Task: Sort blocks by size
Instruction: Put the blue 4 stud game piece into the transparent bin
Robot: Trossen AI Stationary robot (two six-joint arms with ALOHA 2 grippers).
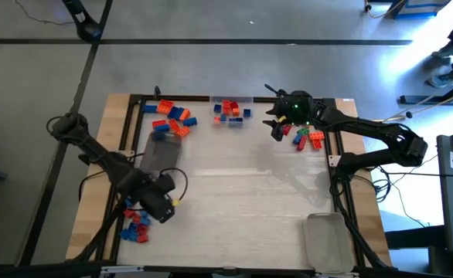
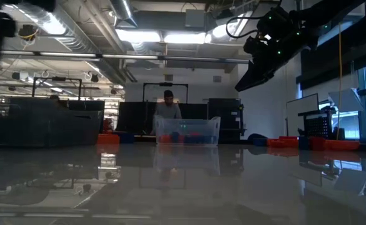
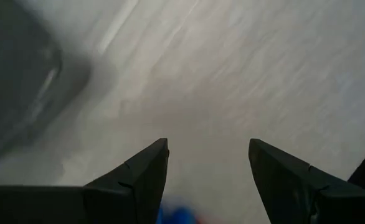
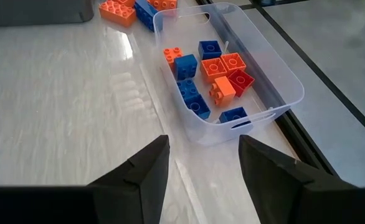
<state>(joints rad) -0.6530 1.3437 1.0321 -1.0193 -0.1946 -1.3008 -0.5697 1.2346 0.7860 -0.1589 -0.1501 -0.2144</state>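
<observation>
High view: right hand (image 1: 276,123) hovers open and empty at the worktop's (image 1: 242,208) far edge, between the clear plastic tray (image 4: 282,81) of red, orange and blue studded bricks (image 4: 210,78) and a loose pile (image 1: 308,139). Left hand (image 1: 158,207) is open and empty near a front-left pile (image 1: 136,225). Risks: grabbing two bricks, nudging the tray.

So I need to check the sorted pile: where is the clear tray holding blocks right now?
In the high view, the clear tray sits at the table's far edge, centre, between two loose brick piles.

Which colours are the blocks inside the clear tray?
Blue, orange and red blocks in the clear tray; right wrist view shows them best.
</observation>
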